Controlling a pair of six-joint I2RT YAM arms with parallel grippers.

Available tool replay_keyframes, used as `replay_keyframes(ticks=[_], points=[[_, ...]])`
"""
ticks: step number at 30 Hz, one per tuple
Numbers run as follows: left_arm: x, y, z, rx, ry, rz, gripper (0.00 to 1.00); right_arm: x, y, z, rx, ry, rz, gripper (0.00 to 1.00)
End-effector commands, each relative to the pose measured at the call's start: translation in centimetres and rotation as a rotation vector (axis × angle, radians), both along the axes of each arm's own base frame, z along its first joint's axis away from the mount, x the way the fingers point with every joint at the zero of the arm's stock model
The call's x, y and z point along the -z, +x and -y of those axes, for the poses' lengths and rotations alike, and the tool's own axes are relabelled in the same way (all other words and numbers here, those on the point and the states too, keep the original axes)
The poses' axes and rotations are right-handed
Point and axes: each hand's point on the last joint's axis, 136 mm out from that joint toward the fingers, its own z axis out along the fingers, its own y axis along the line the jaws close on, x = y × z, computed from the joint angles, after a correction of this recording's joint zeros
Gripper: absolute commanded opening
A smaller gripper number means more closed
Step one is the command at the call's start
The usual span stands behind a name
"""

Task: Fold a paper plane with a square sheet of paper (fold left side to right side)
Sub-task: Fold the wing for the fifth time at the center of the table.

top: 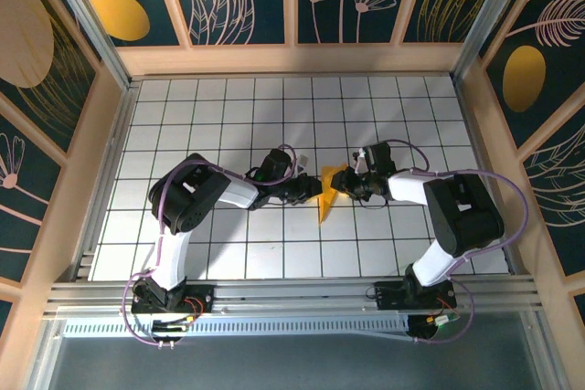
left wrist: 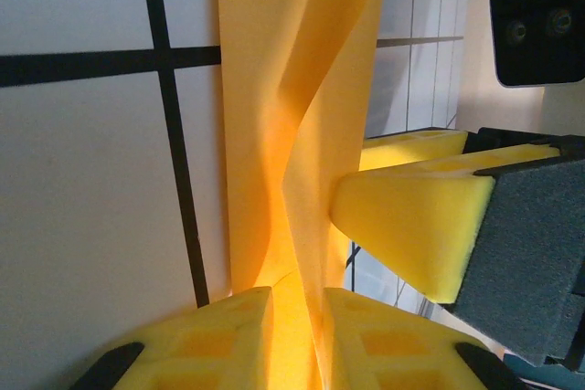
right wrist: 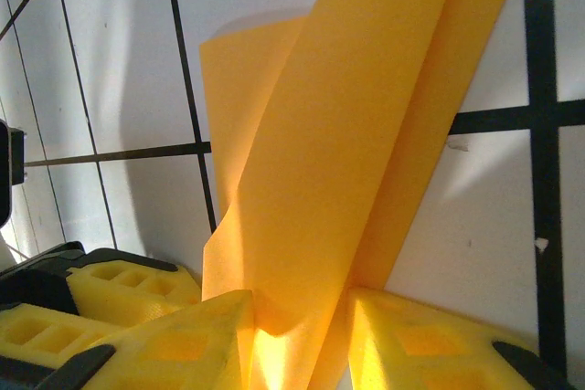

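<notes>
The square sheet of paper (top: pixel 325 203) is yellow-orange and folded into a narrow pointed shape, its tip toward the near edge, at the middle of the grid table. My left gripper (top: pixel 313 191) reaches it from the left and my right gripper (top: pixel 343 184) from the right. In the left wrist view the creased paper (left wrist: pixel 274 89) rises between my left gripper's (left wrist: pixel 297 303) yellow foam fingers, which are closing on it. A foam finger (left wrist: pixel 411 216) of the right gripper presses in from the right. In the right wrist view the paper's layers (right wrist: pixel 347 134) run between my right gripper (right wrist: pixel 297 308), part open around them.
The white grid table (top: pixel 228 116) is boxed in by wooden walls (top: pixel 292 59) at the back and both sides. A metal rail (top: pixel 274 294) with the arm bases runs along the near edge. The left gripper's foam fingers (right wrist: pixel 119 285) sit close beside the right gripper.
</notes>
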Motion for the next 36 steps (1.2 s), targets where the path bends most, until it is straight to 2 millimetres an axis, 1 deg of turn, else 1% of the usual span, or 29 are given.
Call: replay_keyframes(ticks=[1, 8, 10, 12, 18, 22, 27, 32, 36], points=[[2.4, 0.7, -0.7, -0.023, 0.07, -0.001, 0.19, 1.8, -0.4, 0.7, 0.005, -0.076, -0.027, 0.33], [2.3, 0.6, -0.3, -0.006, 0.051, 0.0, 0.2, 1.9, -0.4, 0.8, 0.004, -0.076, -0.028, 0.33], [2.2, 0.7, -0.2, -0.002, 0.046, 0.004, 0.19, 1.9, -0.4, 0.8, 0.004, -0.078, -0.028, 0.33], [2.3, 0.7, -0.2, 0.003, 0.05, 0.008, 0.17, 1.9, -0.4, 0.8, 0.004, -0.077, -0.026, 0.33], [3.6, 0.9, -0.8, -0.014, 0.107, 0.003, 0.08, 1.6, -0.4, 0.7, 0.005, -0.074, -0.021, 0.33], [4.5, 0.9, -1.2, -0.024, 0.147, -0.006, 0.03, 0.9, -0.2, 0.7, 0.007, -0.067, -0.002, 0.33], [5.4, 0.9, -2.2, -0.04, 0.213, -0.009, 0.01, 0.0, 0.1, 0.8, 0.015, -0.063, 0.02, 0.33], [6.8, 0.8, -3.2, -0.057, 0.28, -0.021, 0.0, -0.6, 0.1, 0.8, 0.018, -0.057, 0.031, 0.33], [7.5, 0.6, -3.7, -0.065, 0.313, -0.028, 0.0, -0.9, 0.1, 0.9, 0.023, -0.059, 0.038, 0.34]])
